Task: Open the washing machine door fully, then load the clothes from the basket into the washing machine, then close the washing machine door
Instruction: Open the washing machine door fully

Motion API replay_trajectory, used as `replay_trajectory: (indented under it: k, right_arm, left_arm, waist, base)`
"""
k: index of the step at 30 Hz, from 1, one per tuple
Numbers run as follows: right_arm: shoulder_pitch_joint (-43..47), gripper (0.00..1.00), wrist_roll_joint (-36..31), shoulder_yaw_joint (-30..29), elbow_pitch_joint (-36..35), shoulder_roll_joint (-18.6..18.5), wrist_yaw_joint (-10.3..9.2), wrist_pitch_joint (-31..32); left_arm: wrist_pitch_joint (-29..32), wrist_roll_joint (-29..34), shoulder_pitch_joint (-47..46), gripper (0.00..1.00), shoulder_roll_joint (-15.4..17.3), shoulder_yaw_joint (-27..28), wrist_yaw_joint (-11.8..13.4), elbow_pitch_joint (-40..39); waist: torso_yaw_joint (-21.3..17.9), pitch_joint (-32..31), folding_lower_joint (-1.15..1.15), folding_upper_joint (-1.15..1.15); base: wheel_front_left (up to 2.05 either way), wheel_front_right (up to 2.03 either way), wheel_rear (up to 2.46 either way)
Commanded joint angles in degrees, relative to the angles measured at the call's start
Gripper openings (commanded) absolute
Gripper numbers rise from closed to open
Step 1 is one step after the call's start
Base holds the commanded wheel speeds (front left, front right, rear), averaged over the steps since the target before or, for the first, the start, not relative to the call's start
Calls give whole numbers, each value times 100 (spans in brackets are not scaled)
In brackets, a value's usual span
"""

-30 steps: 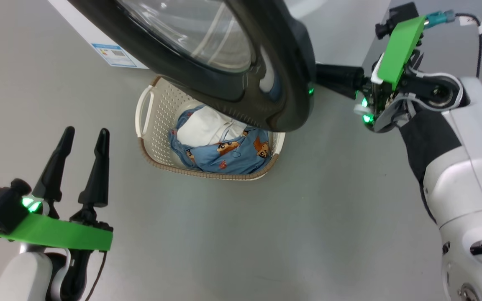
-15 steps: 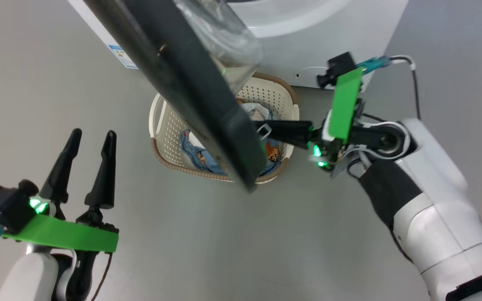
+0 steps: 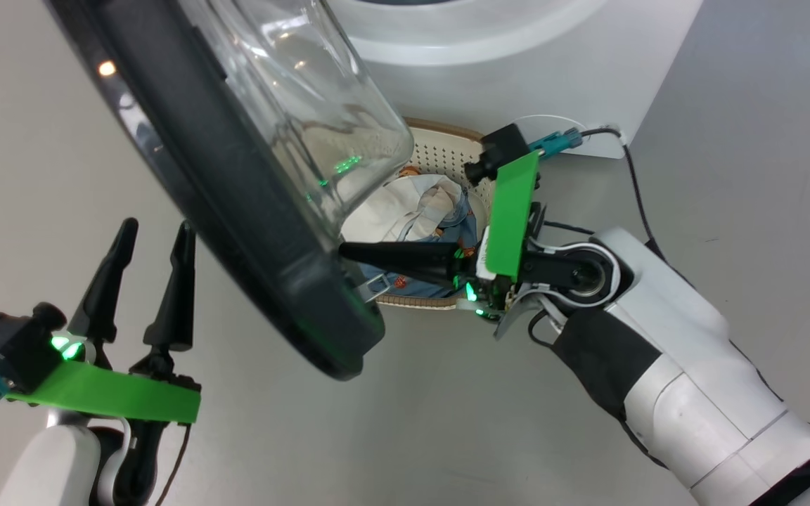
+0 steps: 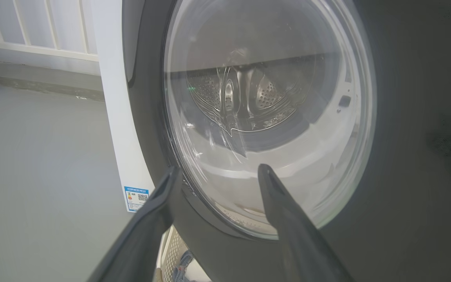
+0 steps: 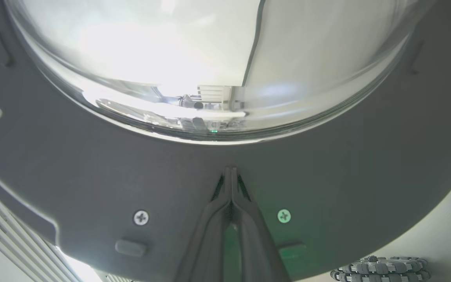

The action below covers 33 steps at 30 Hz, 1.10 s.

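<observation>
The washing machine door (image 3: 236, 232), black-rimmed with a bulging glass bowl (image 3: 292, 91), stands swung out from the white washing machine (image 3: 531, 70). My right gripper (image 3: 343, 249) is shut, its tip against the door's inner rim (image 5: 131, 176) just below the glass. The basket (image 3: 439, 149) sits on the floor behind the door, partly hidden by it, holding the clothes (image 3: 405, 211), white over blue. My left gripper (image 3: 157, 228) hangs open at the lower left, apart from the door. In the left wrist view that gripper (image 4: 217, 170) faces the door's outer glass (image 4: 268, 109), holding nothing.
Grey floor (image 3: 447, 422) spreads in front of the machine. A black cable (image 3: 633, 190) runs from my right wrist camera along the machine's right corner. A white railing (image 4: 33, 27) stands behind the machine. The blue label (image 4: 136, 197) marks its front panel.
The door has swung further out to the left, with my shut right gripper following behind it against its inner side. The head camera has also shifted. My left gripper has stayed open and still.
</observation>
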Motion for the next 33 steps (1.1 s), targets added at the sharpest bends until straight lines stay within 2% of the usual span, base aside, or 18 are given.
replay_trajectory:
  k: [1, 10, 19, 33]
  right_arm:
    - [-14, 0, 91, 112, -194, 260, 19, -23]
    - [-97, 0, 559, 654, -184, 260, 19, -376]
    - [250, 0, 702, 561, -365, -15, 19, -644]
    - [1107, 0, 1009, 407, -1078, -554, 19, -952]
  left_arm:
    - [-36, 36, -31, 100, 200, 252, -14, -84]
    - [-36, 44, 32, 100, 199, 298, -14, -33]
    - [-36, 126, 232, 100, 209, 405, -14, 46]
    - [-36, 307, 666, 100, 215, 541, -14, 123]
  waist:
    - [1, -2, 0, 0]
    - [-13, -142, 0, 0]
    - [-177, -461, 0, 0]
    - [-586, -1076, 0, 0]
  base:
    - [0, 0, 0]
    - [0, 0, 0]
    - [0, 0, 0]
    - [0, 0, 0]
